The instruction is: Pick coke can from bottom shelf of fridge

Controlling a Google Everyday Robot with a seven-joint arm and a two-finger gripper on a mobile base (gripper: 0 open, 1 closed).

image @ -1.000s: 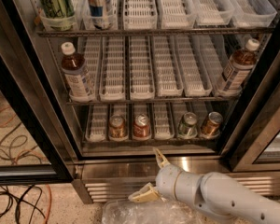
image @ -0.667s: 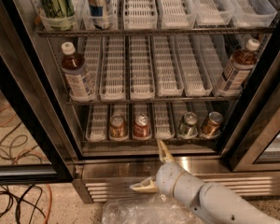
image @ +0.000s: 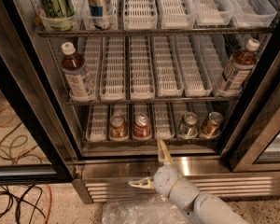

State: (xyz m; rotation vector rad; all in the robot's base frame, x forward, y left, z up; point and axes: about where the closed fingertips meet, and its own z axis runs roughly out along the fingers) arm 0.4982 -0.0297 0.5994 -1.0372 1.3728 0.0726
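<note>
The fridge (image: 28, 101) stands open in front of me. On the bottom shelf (image: 97, 125), in white slotted lane trays, the red coke can (image: 141, 126) stands upright in the middle lane. A brownish-orange can (image: 117, 127) is just left of it. My gripper (image: 151, 168) is open and empty, below and slightly right of the coke can, in front of the steel base. One finger (image: 163, 150) points up toward the shelf edge and the other (image: 140, 184) points left.
A green-silver can (image: 188, 125) and a brownish can (image: 211, 124) stand at the shelf's right. Bottles (image: 77, 78) (image: 237, 69) stand on the middle rack. The black door frame (image: 252, 101) is at right. Cables (image: 14, 204) lie on the floor at left, and clear plastic (image: 135, 211) at the bottom.
The gripper and arm have shifted a little left and up toward the fridge's bottom edge. The fingers stay open. The cans have not moved.
</note>
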